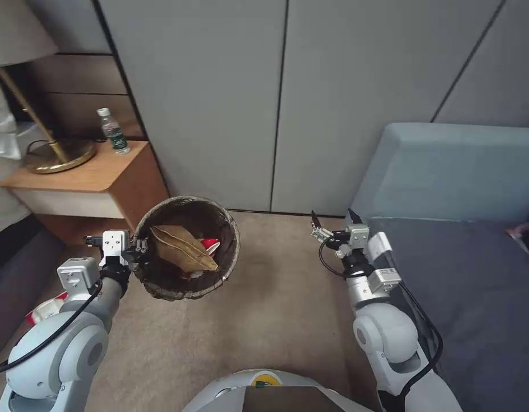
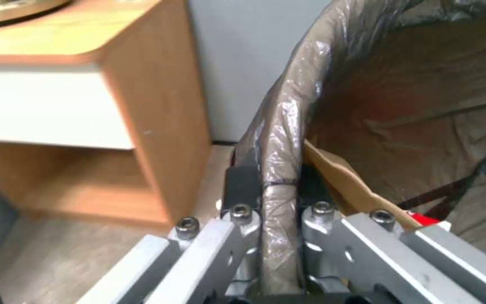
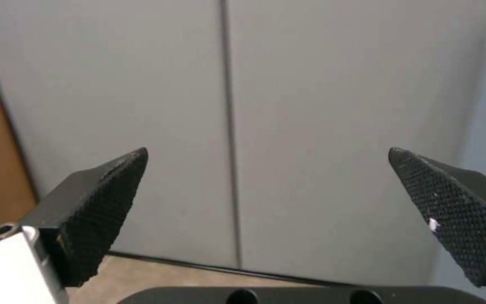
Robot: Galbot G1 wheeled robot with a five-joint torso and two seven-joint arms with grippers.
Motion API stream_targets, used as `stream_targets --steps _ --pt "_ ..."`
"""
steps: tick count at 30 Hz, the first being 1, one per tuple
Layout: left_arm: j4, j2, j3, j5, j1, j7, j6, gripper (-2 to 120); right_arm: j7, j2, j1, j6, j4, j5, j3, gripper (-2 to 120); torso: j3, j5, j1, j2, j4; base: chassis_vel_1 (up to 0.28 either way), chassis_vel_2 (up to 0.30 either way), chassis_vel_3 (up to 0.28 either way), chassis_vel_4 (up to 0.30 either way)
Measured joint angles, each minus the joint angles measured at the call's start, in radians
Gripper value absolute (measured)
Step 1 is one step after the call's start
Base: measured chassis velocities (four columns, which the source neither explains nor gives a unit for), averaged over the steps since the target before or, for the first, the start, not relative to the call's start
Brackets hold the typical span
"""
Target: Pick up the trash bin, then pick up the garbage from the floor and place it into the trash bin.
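The trash bin [image 1: 187, 249], round with a dark brown bag folded over its rim, hangs above the carpet at centre left. My left gripper [image 1: 139, 247] is shut on its left rim; the left wrist view shows the fingers [image 2: 243, 185] pinching the bag-covered rim [image 2: 279, 139]. Inside the bin lie a tan paper bag [image 1: 181, 247] and a red-and-white piece of garbage [image 1: 210, 245]. My right gripper [image 1: 333, 223] is held up in the air at centre right, open and holding nothing, its black pads [image 3: 105, 207] wide apart and pointing at the grey wall.
A wooden nightstand [image 1: 87, 177] at the left carries a brass lamp base [image 1: 58, 154] and an upright clear water bottle [image 1: 114, 131]. A grey-blue sofa [image 1: 458, 229] runs along the right. A red-and-white item [image 1: 44, 309] shows on the floor beside my left arm. Tan carpet [image 1: 275, 320] lies between.
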Motion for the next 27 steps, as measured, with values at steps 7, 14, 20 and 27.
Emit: stream_targets --steps 7,14,20,27 --pt "0.000 -0.001 0.001 0.000 0.000 0.002 0.000 2 0.000 -0.001 0.008 -0.005 -0.007 0.001 -0.013 100 0.000 -0.0001 0.000 0.000 -0.0002 0.107 0.101 0.114 0.100" --pt "0.000 0.001 0.000 -0.002 0.000 0.001 0.000 2 0.002 -0.002 0.015 -0.010 -0.012 0.001 -0.023 100 0.000 0.0000 0.000 0.000 -0.0002 0.117 0.121 0.129 0.118" --pt "0.000 0.003 0.000 -0.004 -0.001 0.001 0.000 2 0.004 -0.001 0.017 -0.012 -0.017 0.001 -0.026 100 0.000 0.0000 0.000 0.000 -0.0001 0.139 0.125 0.126 0.127" --pt "0.000 0.003 0.000 -0.005 -0.002 0.000 0.000 2 0.009 -0.001 0.021 -0.016 -0.019 0.003 -0.031 100 0.000 0.0000 0.000 0.000 -0.0003 0.119 0.122 0.119 0.129"
